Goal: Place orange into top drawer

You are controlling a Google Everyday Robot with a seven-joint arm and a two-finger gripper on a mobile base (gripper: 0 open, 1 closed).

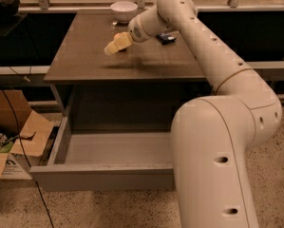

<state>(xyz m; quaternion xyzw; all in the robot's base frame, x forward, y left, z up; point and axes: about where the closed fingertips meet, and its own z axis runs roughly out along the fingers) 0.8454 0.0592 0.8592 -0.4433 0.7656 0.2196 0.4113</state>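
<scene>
My gripper [114, 44] hovers over the middle of the brown cabinet top [84, 56], just in front of the white bowl. It is still open over the orange [118, 35], of which only a small orange patch shows between the pale fingers [111, 47]. The top drawer [51, 174] is pulled wide open below the cabinet top. Its grey inside [113, 148] holds nothing that I can see. My arm partly hides the drawer's right side.
A white bowl [123, 9] stands at the back of the cabinet top. A dark snack packet [165, 38] lies to the right of the gripper. Cardboard boxes [18, 137] and a black cable [13, 122] are on the floor at the left.
</scene>
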